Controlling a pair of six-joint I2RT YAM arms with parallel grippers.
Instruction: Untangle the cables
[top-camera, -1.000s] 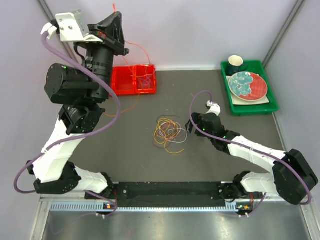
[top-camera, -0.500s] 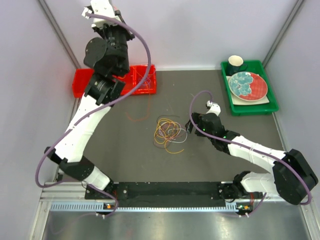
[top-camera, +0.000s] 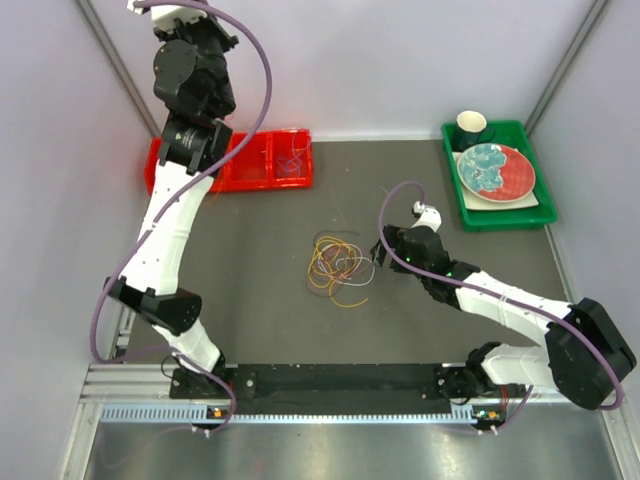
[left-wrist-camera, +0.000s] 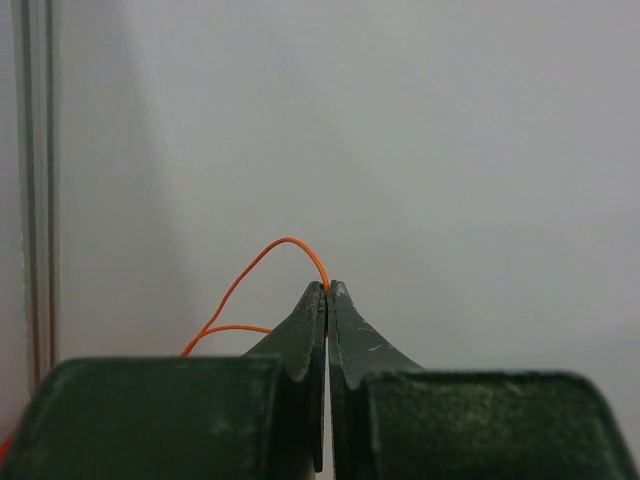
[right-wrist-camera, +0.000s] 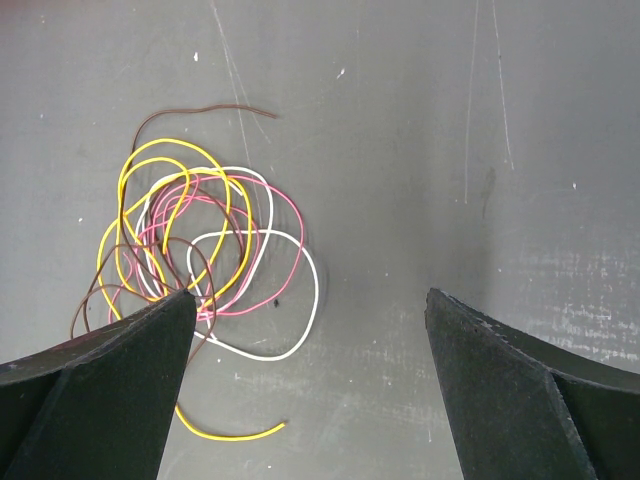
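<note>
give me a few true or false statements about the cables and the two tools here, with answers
1. The left tool is shut on an orange cable. True.
2. The right tool is shut. False: it is open and holds nothing.
3. The tangle of cables lies on the table. True.
4. The plate sits on the bare table. False: it sits in the green tray.
</note>
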